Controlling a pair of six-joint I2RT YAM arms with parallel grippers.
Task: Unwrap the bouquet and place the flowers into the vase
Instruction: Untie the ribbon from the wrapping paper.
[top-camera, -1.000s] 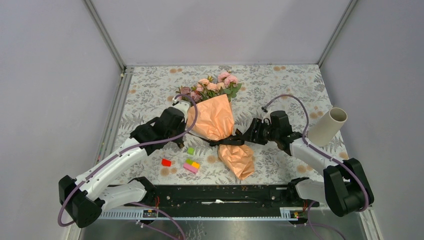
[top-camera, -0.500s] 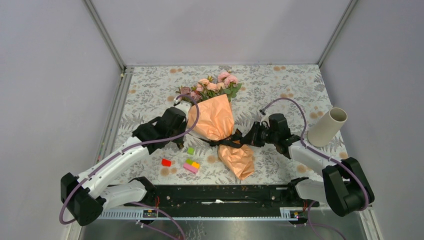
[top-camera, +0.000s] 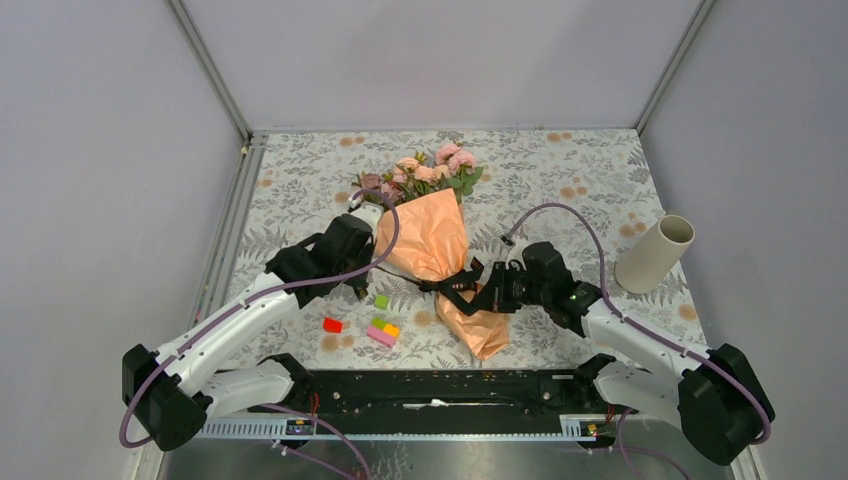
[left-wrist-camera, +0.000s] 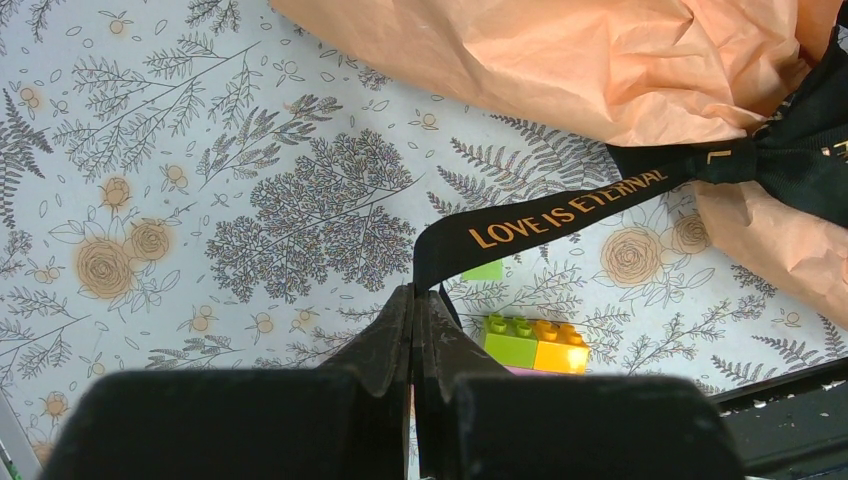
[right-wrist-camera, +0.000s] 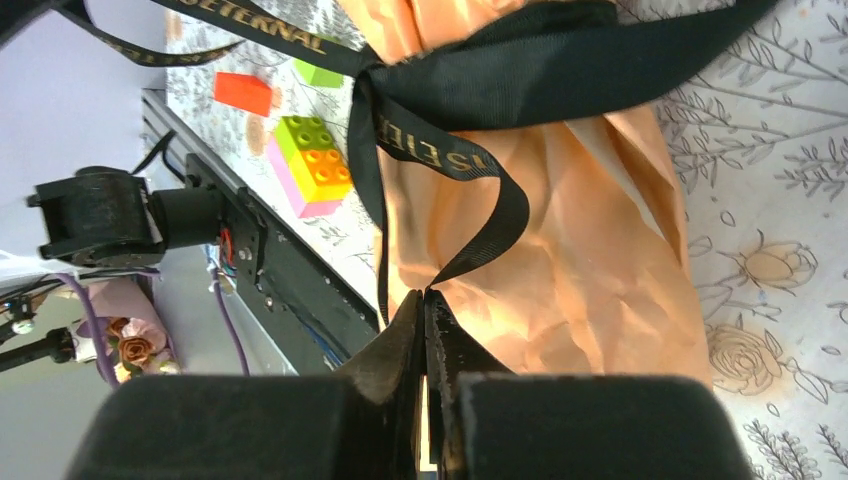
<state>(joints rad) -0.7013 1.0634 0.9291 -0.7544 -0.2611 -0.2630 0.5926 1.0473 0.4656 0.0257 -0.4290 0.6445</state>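
The bouquet (top-camera: 432, 240) lies across the middle of the table in crinkled orange paper (right-wrist-camera: 590, 280). Its pink and peach flowers (top-camera: 430, 170) point to the far side. A black ribbon (top-camera: 455, 283) is tied round its waist. My left gripper (left-wrist-camera: 413, 292) is shut on the ribbon's lettered tail (left-wrist-camera: 560, 205), to the left of the wrap. On the right of the knot, my right gripper (right-wrist-camera: 424, 295) is shut on a ribbon loop (right-wrist-camera: 480, 165) over the lower part of the paper. The beige vase (top-camera: 655, 253) stands tilted at the right edge, apart from both arms.
Small toy bricks lie left of the bouquet's lower end: a red one (top-camera: 332, 325), a green one (top-camera: 381, 301) and a green, yellow and pink stack (top-camera: 383, 331). A black rail (top-camera: 440, 390) runs along the near edge. Grey walls enclose the floral tablecloth (top-camera: 560, 180).
My right gripper has gone from open to shut on the ribbon loop, and its arm has swung left and nearer, away from the vase. The left arm has held still.
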